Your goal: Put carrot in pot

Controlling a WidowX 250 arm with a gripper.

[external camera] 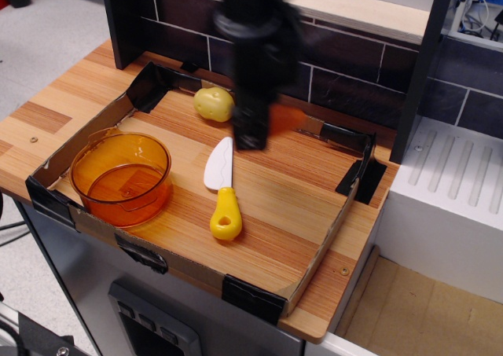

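Note:
The carrot (289,119) is a stubby orange cone sticking out to the right of my gripper (252,136). The gripper is shut on it and holds it above the back middle of the board. The arm is motion-blurred, so the fingers are not sharp. The pot (122,175) is a round translucent orange pot standing empty at the front left of the tray, well to the left of and below the gripper.
A pale yellow potato (214,104) lies just left of the gripper at the back. A toy knife (222,187) with white blade and yellow handle lies between gripper and pot. A low cardboard wall (78,218) rims the board. A dark brick wall stands behind.

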